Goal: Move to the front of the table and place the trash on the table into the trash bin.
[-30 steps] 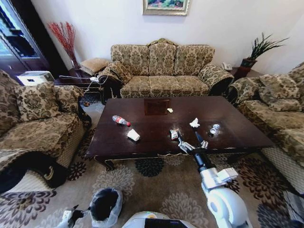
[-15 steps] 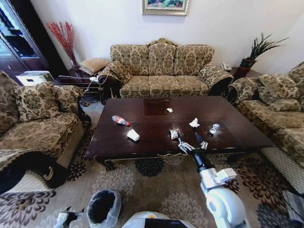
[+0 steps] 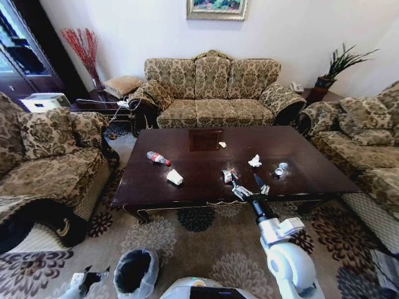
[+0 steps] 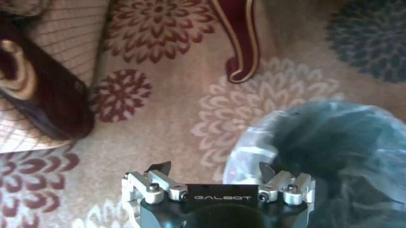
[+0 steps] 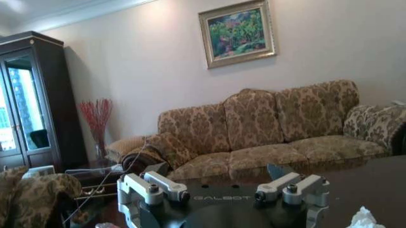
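The dark reddish table holds the trash: a clear bottle, a white tissue, a red-and-white wrapper, another tissue, a silvery cup and a pale scrap. My right gripper hovers open over the table's front edge, just right of the wrapper; its wrist view shows the open gripper above the table near a tissue. The black trash bin with its white liner stands on the carpet. My left gripper is open beside the bin.
Patterned sofas ring the table: one behind, one on the left, one on the right. A curved table leg stands near the bin. Patterned carpet lies between me and the table.
My right gripper has edged slightly left over the table edge, closer to the wrapper. The left gripper has shifted a little beside the bin.
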You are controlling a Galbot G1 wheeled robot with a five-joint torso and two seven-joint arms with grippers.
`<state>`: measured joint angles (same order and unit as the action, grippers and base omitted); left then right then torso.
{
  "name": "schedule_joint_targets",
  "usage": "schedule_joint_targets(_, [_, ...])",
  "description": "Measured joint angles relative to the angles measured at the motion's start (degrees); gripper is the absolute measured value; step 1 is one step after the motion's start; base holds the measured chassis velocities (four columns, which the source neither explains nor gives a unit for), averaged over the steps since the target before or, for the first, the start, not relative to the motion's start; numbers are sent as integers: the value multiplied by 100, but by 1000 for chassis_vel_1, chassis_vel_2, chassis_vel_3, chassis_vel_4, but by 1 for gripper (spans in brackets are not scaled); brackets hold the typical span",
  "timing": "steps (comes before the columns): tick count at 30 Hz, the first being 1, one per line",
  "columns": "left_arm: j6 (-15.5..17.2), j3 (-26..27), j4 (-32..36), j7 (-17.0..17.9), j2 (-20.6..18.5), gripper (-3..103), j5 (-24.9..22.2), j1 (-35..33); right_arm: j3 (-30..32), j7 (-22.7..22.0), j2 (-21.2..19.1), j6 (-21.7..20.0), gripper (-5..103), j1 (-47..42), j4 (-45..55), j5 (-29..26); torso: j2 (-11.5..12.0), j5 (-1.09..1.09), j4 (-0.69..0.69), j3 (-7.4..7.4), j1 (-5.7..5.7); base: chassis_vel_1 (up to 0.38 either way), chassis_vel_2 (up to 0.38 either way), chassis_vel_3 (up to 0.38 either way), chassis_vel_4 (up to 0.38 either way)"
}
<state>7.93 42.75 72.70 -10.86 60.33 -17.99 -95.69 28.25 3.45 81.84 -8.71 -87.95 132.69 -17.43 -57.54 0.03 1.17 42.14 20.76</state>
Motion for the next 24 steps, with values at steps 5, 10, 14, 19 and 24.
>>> schedule_joint_targets(5, [162,-231,-29,-13,60,96,10,73,-4,6,74,-1,100,10,-53,34,0,-5,-1,0,1,0,0,0,0])
schedule_joint_targets(10, [202,-399,-140,-54,80,95,110,130,-15,15,137,1,100,-20,-93,63,0,-2,-1,0,0,0,0,0,0])
schedule_joint_targets(14, [106,-532,-385,-88,96,94,199,262,-19,22,138,4,100,-15,-127,65,0,-2,-1,0,0,0,0,0,0])
schedule_joint_targets(19, [-87,-763,-949,-100,149,95,455,627,-20,23,135,11,100,-31,-155,59,0,-3,0,0,0,0,0,0,0])
schedule_joint_targets(24, [-291,-940,-1534,-102,229,94,634,1070,-25,31,102,17,100,-98,-155,57,0,-3,-1,0,0,0,0,0,0])
